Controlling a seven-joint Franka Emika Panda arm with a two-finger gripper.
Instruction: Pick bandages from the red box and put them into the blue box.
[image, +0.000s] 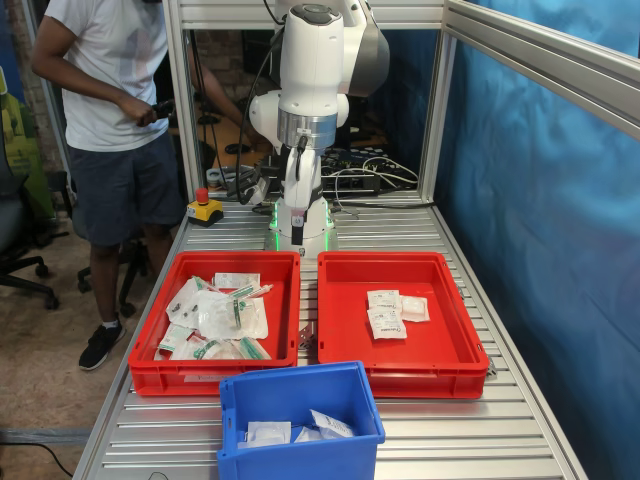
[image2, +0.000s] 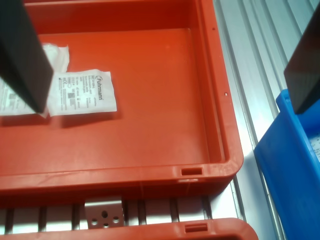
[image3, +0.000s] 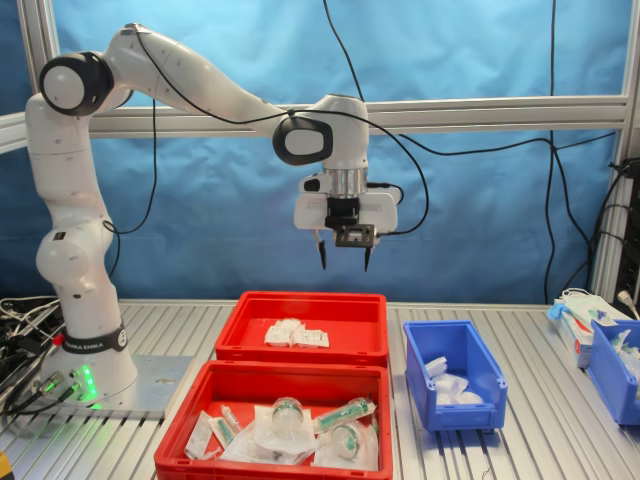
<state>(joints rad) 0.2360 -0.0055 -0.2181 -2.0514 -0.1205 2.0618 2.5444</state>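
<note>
Second tray (image: 214, 315) flanks red box (image: 440, 345).

Even, fairly bright light fills both exterior views, with soft, short shadows. The bench (image: 470, 440) slats show a pale sheen. In the wrist view the dark claw fingers (image2: 22, 50) at the upper corners are blurred, and a pouch (image2: 82, 92) casts a soft shadow on the red box (image2: 165, 100) floor; its print stays readable.
</note>
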